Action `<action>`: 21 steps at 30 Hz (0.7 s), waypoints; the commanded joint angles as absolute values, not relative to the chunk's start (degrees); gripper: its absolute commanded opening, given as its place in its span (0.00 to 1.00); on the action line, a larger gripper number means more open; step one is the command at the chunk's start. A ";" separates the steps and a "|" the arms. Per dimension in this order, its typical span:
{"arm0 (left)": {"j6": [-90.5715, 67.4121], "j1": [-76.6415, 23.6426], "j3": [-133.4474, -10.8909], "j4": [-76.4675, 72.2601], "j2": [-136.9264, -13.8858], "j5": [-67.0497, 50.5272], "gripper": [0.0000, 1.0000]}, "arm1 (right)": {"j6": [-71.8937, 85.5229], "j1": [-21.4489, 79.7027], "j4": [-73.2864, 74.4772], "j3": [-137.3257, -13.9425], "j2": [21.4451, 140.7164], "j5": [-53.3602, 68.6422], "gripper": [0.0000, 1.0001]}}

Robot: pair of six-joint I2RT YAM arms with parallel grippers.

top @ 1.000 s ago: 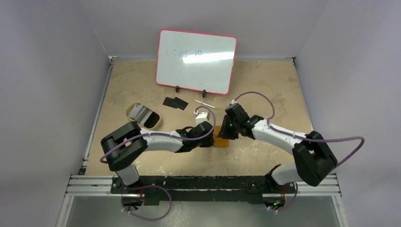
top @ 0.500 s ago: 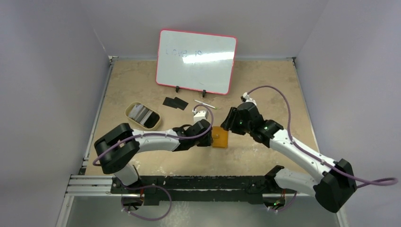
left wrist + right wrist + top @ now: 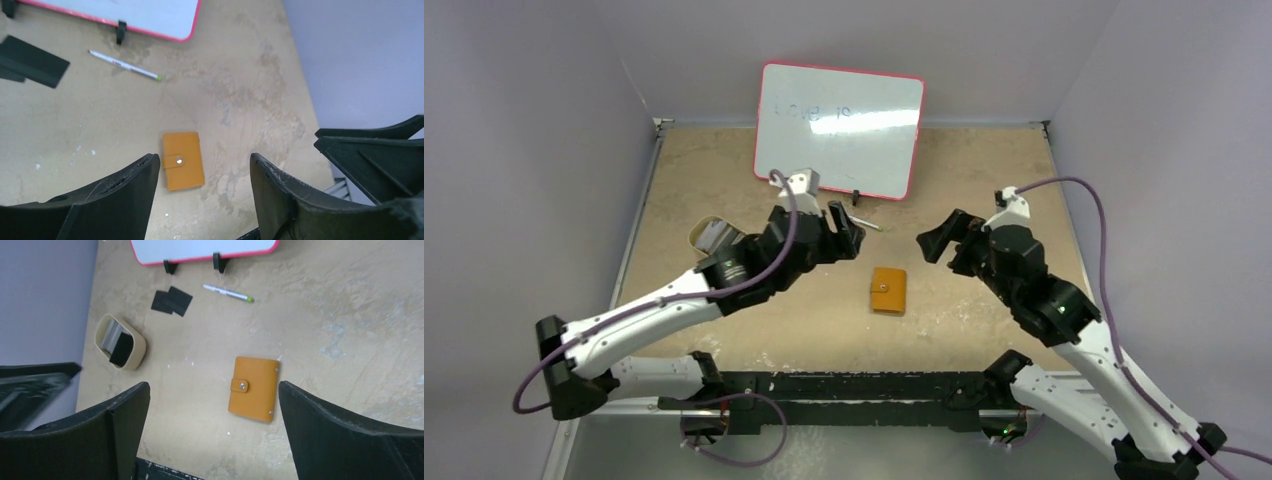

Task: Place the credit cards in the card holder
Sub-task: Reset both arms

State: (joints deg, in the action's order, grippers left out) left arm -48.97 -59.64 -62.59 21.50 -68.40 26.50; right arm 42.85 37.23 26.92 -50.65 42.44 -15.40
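Note:
The orange-tan card holder (image 3: 888,291) lies shut, its tab snapped, on the table between the two arms; it also shows in the wrist views (image 3: 182,160) (image 3: 254,388). Two black credit cards (image 3: 172,301) (image 3: 30,62) lie overlapped near the whiteboard's feet, hidden behind my left arm in the top view. My left gripper (image 3: 846,230) (image 3: 202,165) hangs open and empty above the table, left of the holder. The right gripper (image 3: 936,243) (image 3: 214,390) is open wide and empty, raised to the holder's right.
A red-framed whiteboard (image 3: 839,130) stands at the back. A slim pen (image 3: 227,292) (image 3: 125,65) lies in front of it. An oval tan tin dish (image 3: 121,342) with dark and pale flat items inside sits at the left, partly covered by my left arm (image 3: 724,270).
Both grippers have let go of the card holder, opened and risen away from it, the left one up and back-left, the right one up and right. The holder stays shut on the table.

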 commanded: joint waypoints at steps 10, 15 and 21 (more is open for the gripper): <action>-46.08 -59.31 -64.68 29.81 -53.37 36.01 0.71 | 42.29 37.46 30.24 -52.92 30.03 -23.58 0.99; -45.53 -59.26 -61.85 26.67 -51.72 35.05 0.72 | 42.77 37.49 29.69 -52.82 30.17 -22.64 0.99; -44.27 -59.28 -61.57 26.39 -51.42 35.22 0.74 | 42.46 37.51 30.28 -52.78 31.17 -22.71 0.99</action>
State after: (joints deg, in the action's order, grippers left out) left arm -46.19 -59.61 -61.73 29.32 -52.56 34.74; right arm 42.39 37.23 30.98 -52.49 30.30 -21.76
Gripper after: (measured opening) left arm 0.729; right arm 0.994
